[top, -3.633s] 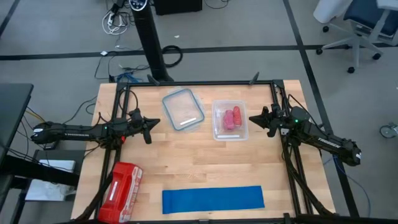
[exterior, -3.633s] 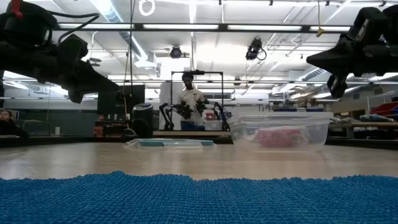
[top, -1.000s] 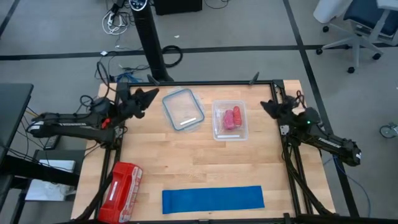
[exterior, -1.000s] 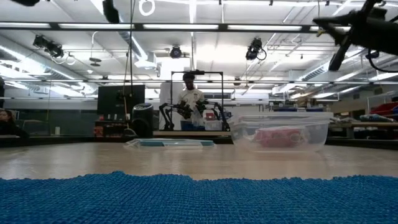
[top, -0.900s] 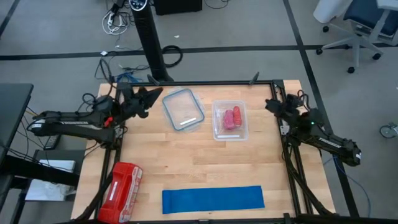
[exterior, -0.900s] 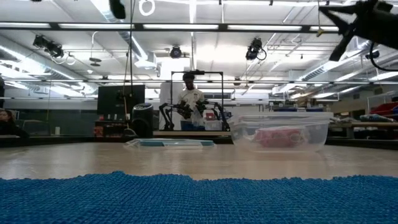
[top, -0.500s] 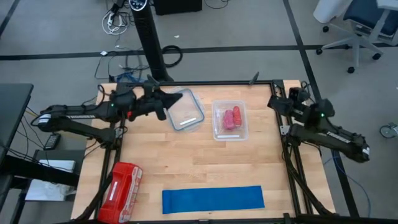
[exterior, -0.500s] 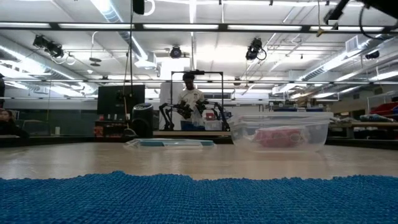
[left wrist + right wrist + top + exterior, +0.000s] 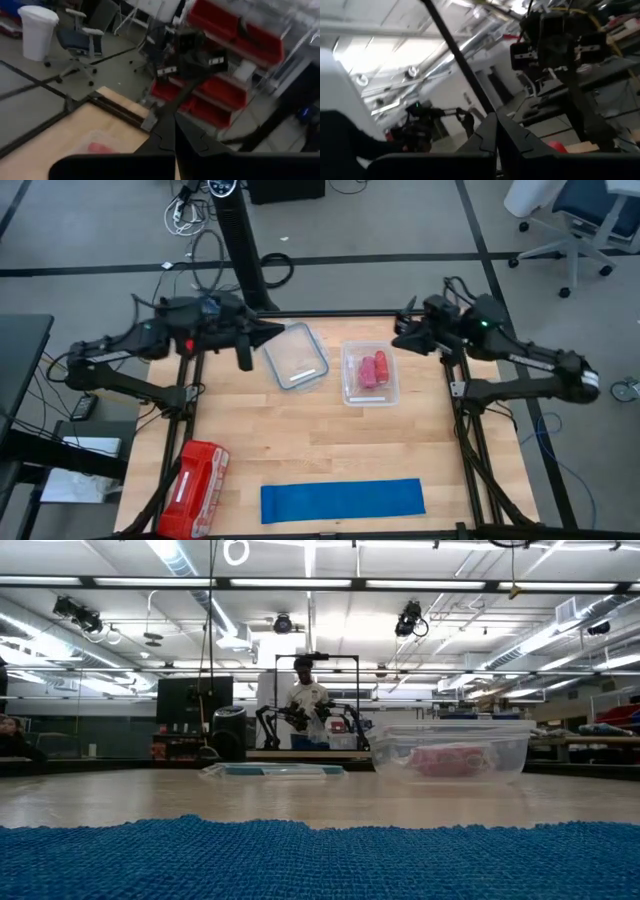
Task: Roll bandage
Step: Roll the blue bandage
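The bandage is a long bright blue strip lying flat along the table's near edge; it fills the foreground of the low view. My left gripper is shut and held high over the far left of the table, pointing right toward the lid. My right gripper is shut and held high over the far right, pointing left. Their shut fingers meet in the left wrist view and the right wrist view. Neither is near the bandage.
A clear lid and a clear tub with pink-red rolls sit at the far middle. A red plastic-wrapped pack lies at the near left. A person stands in the room beyond the table.
Both arms have risen high above the table and left the low view. My left gripper has risen toward the far edge, levelling out near the lid. My right gripper has lifted and moved back over the far right corner. Both have stayed shut. The bandage has not moved.
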Action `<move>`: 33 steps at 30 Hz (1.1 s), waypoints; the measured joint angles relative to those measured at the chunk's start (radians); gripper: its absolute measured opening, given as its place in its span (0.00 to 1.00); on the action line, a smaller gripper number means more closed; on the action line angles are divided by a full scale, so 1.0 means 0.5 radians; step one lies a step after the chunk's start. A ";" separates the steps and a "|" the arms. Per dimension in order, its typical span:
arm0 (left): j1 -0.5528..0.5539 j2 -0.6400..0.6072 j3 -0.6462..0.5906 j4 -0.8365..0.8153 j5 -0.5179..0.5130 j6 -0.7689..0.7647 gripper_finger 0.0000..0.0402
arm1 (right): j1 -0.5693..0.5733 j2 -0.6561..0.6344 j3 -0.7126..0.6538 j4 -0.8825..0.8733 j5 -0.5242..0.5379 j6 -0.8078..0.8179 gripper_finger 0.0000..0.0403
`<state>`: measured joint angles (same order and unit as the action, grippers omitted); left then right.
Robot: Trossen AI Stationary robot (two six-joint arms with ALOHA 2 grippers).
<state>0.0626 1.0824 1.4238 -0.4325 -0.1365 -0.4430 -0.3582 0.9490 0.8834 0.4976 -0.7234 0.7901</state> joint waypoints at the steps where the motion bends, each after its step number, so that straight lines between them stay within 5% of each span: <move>1: -0.001 0.000 0.066 -0.139 0.001 0.029 0.00 | 0.031 0.068 0.061 0.002 0.001 -0.029 0.02; 9: -0.001 -0.042 0.323 -0.677 0.059 0.094 0.00 | 0.303 0.459 0.473 0.005 0.012 -0.217 0.02; 21: 0.002 -0.156 0.326 -0.710 0.068 0.249 0.00 | 0.749 0.944 0.953 0.115 0.207 -0.048 0.02; 29: 0.002 -0.165 0.326 -0.695 0.148 0.077 0.00 | 0.915 1.211 1.179 0.322 0.204 0.039 0.02; 33: 0.002 -0.164 0.326 -0.692 0.245 -0.012 0.00 | 0.950 1.270 1.206 0.317 0.092 0.336 0.02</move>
<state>0.0635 1.0004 1.5867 -0.7787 -0.0139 -0.4488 0.1169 1.5842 1.4865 0.6564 -0.6773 0.9583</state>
